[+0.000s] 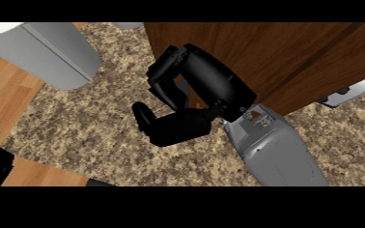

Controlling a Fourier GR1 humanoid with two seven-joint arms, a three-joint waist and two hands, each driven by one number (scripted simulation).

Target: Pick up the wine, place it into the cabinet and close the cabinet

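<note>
While the speckled granite surface [85,125] lies below, the black right hand [203,79] is pressed, fingers relaxed, against the dark wooden cabinet door [285,53].

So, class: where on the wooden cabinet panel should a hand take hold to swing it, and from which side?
Probably the left edge of the wooden cabinet panel, coming from the counter side: its face is broad, flat and shows no handle. The right hand is beside that edge.

A kitchen: a speckled brown granite desk [85,125], a dark wooden cabinet [285,53] at one o'clock, light wood flooring [18,92] at nine.
</note>
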